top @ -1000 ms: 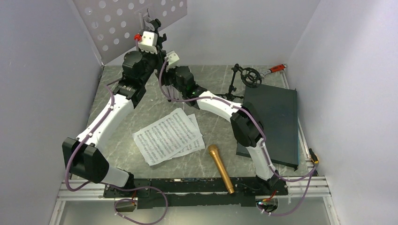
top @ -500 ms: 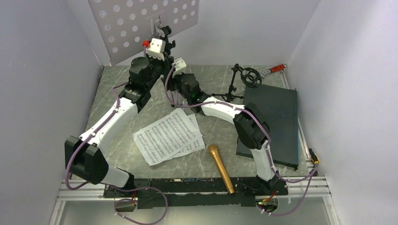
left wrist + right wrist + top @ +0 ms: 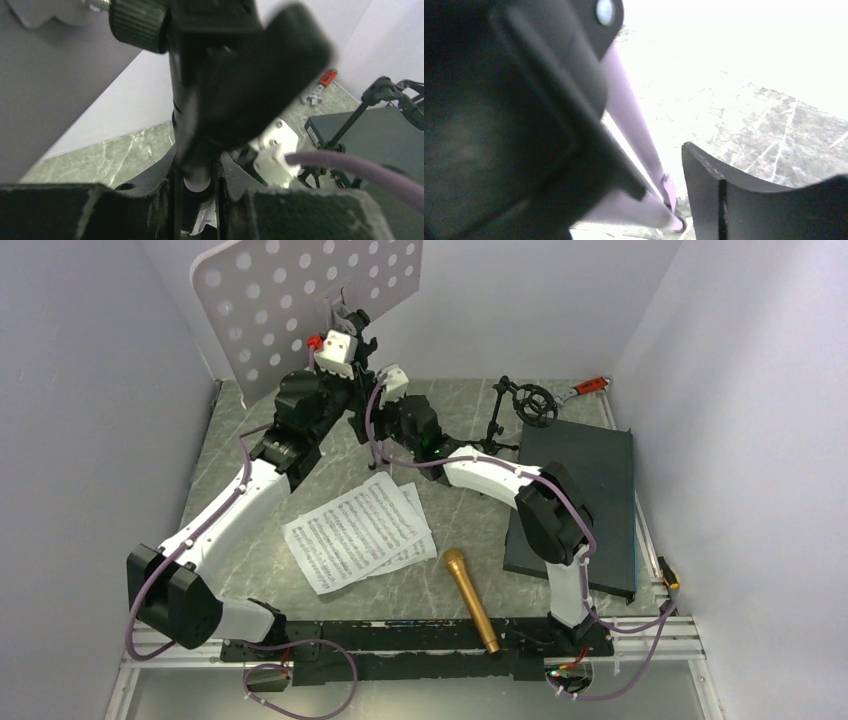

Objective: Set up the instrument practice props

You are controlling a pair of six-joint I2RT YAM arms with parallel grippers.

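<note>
Music stand (image 3: 300,300) is being stood up: left gripper (image 3: 197,200) pinches its post, right gripper (image 3: 661,170) has jaws spread beside a leg. Next, settle its feet squarely.

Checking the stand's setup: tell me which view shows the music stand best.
Top external: the music stand shows most of its perforated desk there, at the back. The left wrist view shows its blurred black post and knob, close up; the right wrist view shows only a lilac leg and foot.

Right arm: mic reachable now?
Likely yes: the microphone lies bare on that arm's side, nothing over it. But the right gripper is open beside the music stand and must back off first.
</note>
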